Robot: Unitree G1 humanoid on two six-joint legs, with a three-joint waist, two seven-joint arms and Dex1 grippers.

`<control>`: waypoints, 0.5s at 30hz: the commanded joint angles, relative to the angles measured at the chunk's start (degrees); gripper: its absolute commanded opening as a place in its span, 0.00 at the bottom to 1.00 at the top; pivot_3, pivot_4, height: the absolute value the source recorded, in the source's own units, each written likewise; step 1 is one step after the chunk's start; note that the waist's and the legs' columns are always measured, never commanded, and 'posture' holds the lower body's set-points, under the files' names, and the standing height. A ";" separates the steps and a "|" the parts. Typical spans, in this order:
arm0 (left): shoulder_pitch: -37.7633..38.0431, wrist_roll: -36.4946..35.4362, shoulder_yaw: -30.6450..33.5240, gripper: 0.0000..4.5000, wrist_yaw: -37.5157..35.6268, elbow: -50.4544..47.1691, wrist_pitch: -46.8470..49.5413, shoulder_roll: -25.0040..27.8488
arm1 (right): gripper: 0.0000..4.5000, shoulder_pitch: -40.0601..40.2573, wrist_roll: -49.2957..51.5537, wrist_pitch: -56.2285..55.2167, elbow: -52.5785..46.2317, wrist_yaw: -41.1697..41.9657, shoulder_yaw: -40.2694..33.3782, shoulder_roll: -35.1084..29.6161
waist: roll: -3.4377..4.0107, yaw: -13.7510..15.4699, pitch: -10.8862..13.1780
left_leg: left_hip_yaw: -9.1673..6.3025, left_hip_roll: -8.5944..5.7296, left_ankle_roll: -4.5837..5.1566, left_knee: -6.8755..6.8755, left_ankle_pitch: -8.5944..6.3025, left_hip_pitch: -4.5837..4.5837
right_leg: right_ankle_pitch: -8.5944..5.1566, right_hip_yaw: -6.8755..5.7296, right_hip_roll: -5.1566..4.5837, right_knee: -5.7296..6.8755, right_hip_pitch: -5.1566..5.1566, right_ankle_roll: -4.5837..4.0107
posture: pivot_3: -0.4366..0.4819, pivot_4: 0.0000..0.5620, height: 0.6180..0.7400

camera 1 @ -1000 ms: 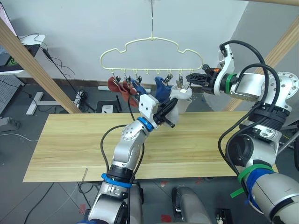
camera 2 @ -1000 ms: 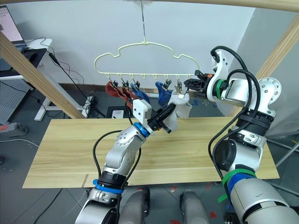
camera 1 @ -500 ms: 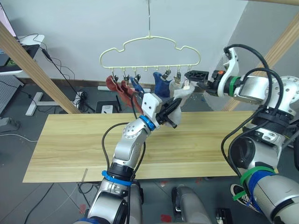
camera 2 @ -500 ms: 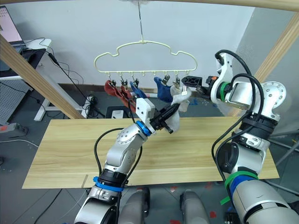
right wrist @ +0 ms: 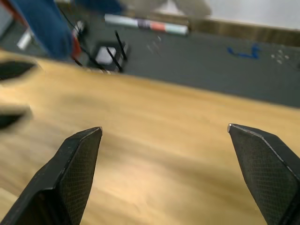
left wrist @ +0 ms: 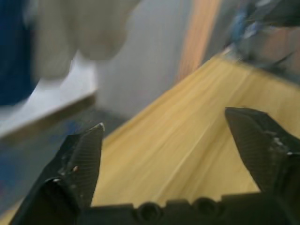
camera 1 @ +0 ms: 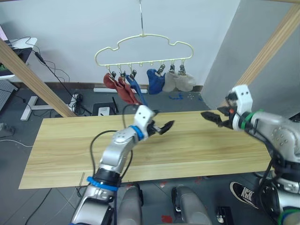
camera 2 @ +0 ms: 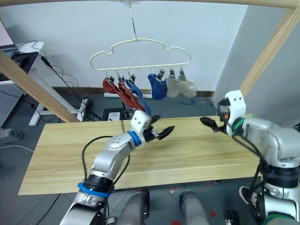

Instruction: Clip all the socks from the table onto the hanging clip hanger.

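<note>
Even daylight, blurred wrist views

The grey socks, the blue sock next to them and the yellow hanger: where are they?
grey socks (camera 1: pixel 180 81), left eye view, middle of the pair.
blue sock (camera 1: pixel 154 80), left eye view, its body.
clip hanger (camera 1: pixel 143 36), left eye view, wavy top wire.

wood poles (camera 1: pixel 28 70): slant on both sides | black cables (camera 1: pixel 51 70): hang by white wall | power strip (camera 1: pixel 75 100): on grey floor
</note>
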 commanded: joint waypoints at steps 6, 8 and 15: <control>13.29 -1.21 12.09 1.00 8.09 -16.68 15.90 9.82 | 1.00 10.37 -7.30 -18.14 -0.54 0.62 1.63 -0.12 | 0.00 1.27 0.00 | 0.00 0.01 -0.02 0.00 0.00 0.04 | -0.02 0.00 -0.04 0.02 0.02 0.03 | 0.54 0.44 1.00; 17.53 -1.13 14.95 1.00 8.25 -18.98 17.96 12.45 | 1.00 12.25 -8.15 -20.57 0.40 0.28 1.03 0.63 | -0.01 1.84 -0.01 | 0.01 0.00 -0.03 0.02 0.01 0.04 | -0.01 0.00 -0.06 -0.03 0.03 0.05 | 0.56 0.43 1.00; 25.79 -5.18 21.12 1.00 3.90 -22.86 18.25 16.94 | 1.00 15.01 -9.03 -22.16 2.00 1.15 1.02 0.08 | 0.01 2.94 -0.01 | 0.03 0.01 -0.04 0.03 0.01 0.05 | 0.03 0.01 -0.15 -0.23 0.11 0.10 | 0.60 0.40 1.00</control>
